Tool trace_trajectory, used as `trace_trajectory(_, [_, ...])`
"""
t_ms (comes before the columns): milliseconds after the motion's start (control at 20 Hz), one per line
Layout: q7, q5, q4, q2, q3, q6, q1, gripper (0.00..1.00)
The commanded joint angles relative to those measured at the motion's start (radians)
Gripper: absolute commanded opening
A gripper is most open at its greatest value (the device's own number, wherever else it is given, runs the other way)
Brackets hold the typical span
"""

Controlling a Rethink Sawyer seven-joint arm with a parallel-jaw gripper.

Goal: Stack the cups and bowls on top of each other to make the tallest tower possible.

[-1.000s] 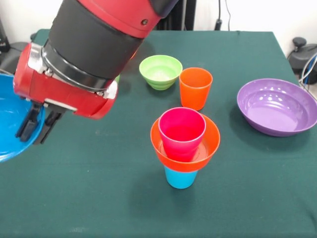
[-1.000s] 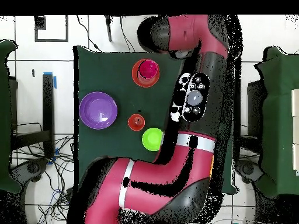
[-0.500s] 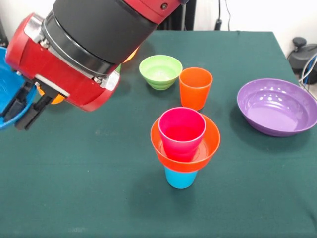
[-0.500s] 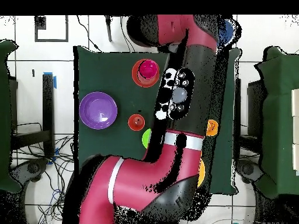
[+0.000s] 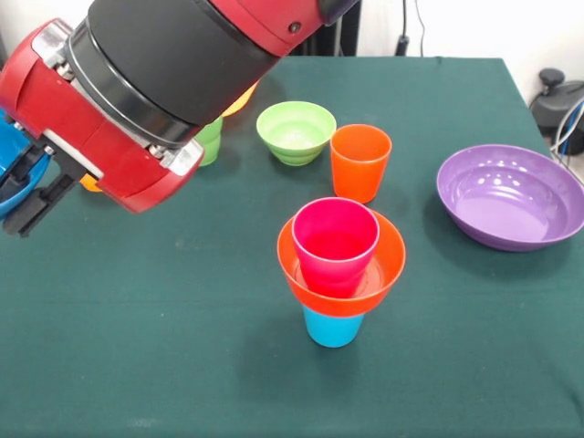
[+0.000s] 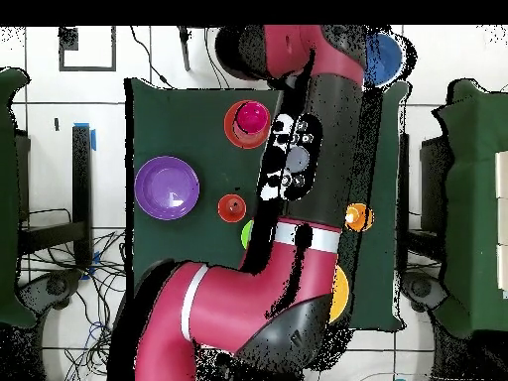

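Blue bowl [image 5: 13, 173] in pincer [image 5: 26, 196], tower [image 5: 339, 265] well apart.

Tower [image 5: 339, 274]: magenta cup [image 5: 334, 243] upright in orange bowl [image 5: 388, 266], atop upright light blue cup [image 5: 332, 328]. Orange cup [image 5: 359, 161] upright beside light green bowl [image 5: 295, 131]. Purple bowl [image 5: 509, 195] apart, upright. Green cup [image 5: 209, 140] and blue bowl [image 5: 16, 169] partly hidden by the arm.

cup [image 5: 334, 245] in bowl [image 5: 341, 285] on cup [image 5: 332, 327]
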Motion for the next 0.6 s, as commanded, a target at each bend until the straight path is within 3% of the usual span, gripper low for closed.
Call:
trace_trajectory(50, [0.218, -0.009, 0.097, 0.012, 0.011, -0.015, 0.022, 0.0])
trace_trajectory(600, [0.366, -0.003, 0.127, 0.025, -0.013, -0.056, 0.045, 0.0])
